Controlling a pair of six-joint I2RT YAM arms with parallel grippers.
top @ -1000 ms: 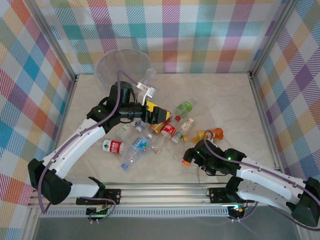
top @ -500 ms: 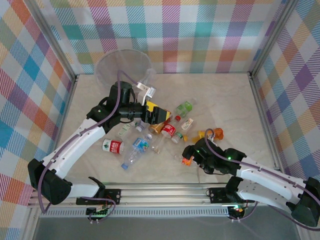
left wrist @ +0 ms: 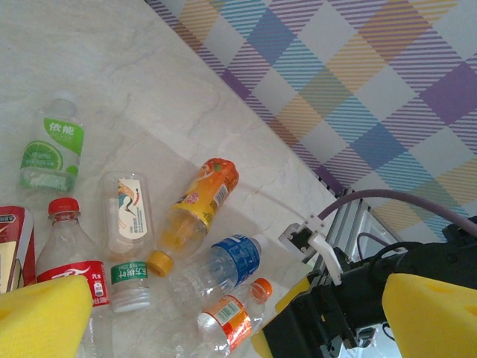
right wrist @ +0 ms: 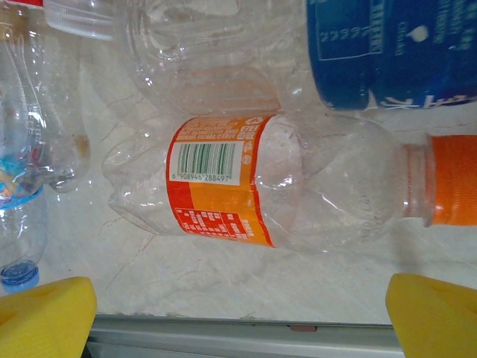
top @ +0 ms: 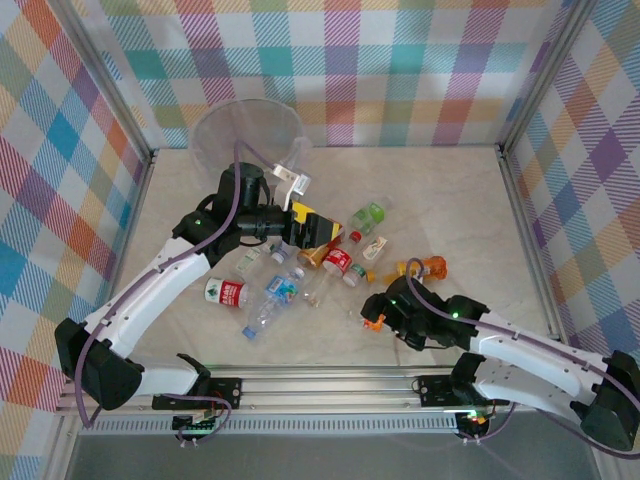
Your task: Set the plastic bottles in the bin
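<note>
Several plastic bottles (top: 338, 262) lie scattered mid-table. The bin (top: 248, 135), a translucent grey bucket, stands at the far left. My left gripper (top: 316, 228) hangs open above the cluster, yellow pads wide apart (left wrist: 238, 324), nothing between them. Below it lie a green-label bottle (left wrist: 52, 145), a white-label one (left wrist: 127, 205), an orange one (left wrist: 197, 201) and a blue-label one (left wrist: 231, 261). My right gripper (top: 383, 312) is open and low on the table. A clear bottle with an orange-red label (right wrist: 223, 179) and orange cap (right wrist: 451, 190) lies crosswise just ahead of its pads (right wrist: 238, 313), untouched.
A red-label bottle (top: 228, 292) and a blue-capped one (top: 270, 300) lie left of the cluster, an orange bottle (top: 425, 268) to its right. The aluminium rail (right wrist: 238, 335) runs along the near edge of the table, in front of the right gripper. Checked walls enclose the table; bare marble stretches at the far right (top: 450, 200).
The right arm has crept slightly left toward the orange-capped bottle. The left arm and the bottles have not moved.
</note>
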